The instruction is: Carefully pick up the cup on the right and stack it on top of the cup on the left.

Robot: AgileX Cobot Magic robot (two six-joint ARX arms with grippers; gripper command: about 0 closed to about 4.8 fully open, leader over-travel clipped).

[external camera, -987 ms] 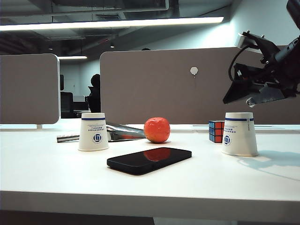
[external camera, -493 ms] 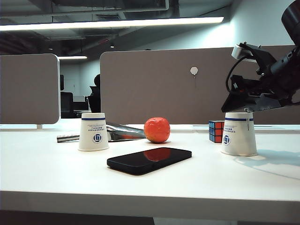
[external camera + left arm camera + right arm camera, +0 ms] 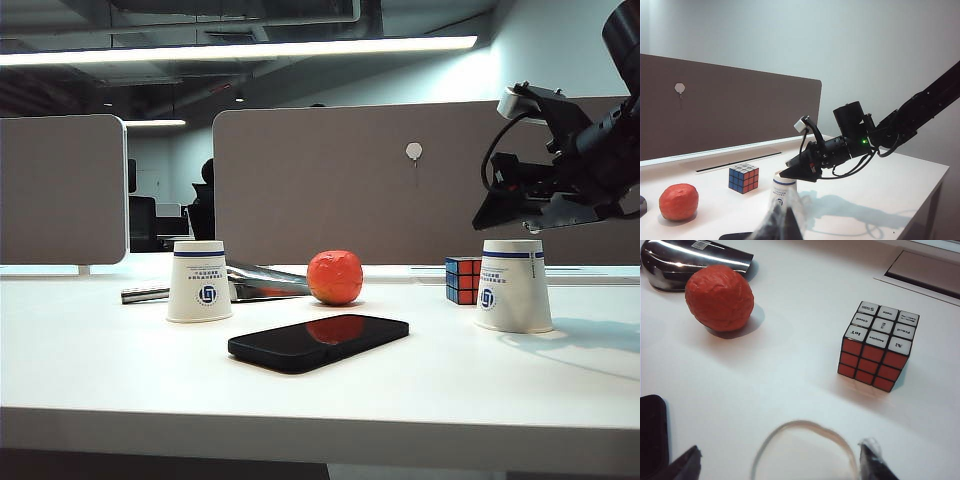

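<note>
On the right side of the white desk (image 3: 420, 390), around mid-depth and just beside a small colour-tiled puzzle cube (image 3: 461, 280), stands the target: a white paper cup with a blue rim band and blue round logo, turned upside down (image 3: 512, 286), so its closed base faces up and its wide mouth sits on the surface. It looks very light and thin-walled, so it will likely crush or go oval under a hard squeeze and may skid on the smooth top if nudged sideways; the sensible hold, in my judgement, is a gentle pinch across the narrower upper part near the base, fingers on opposite walls, lifted straight up. The right gripper (image 3: 780, 462) hovers just above this cup, jaws spread wide and empty, with the cup's pale round end blurred between the two dark fingertips (image 3: 686, 462) in the right wrist view; it has no contact yet that I can see. The matching upturned white paper cup with the same blue band and logo (image 3: 198, 281) stands well apart on the left, beyond a black smartphone lying flat (image 3: 318, 341) and a red-orange wrinkled ball (image 3: 334, 277), with a shiny metal object (image 3: 695, 260) behind. The left gripper (image 3: 782, 225) is only a dark blur at the edge of its own view, and it is closed.
</note>
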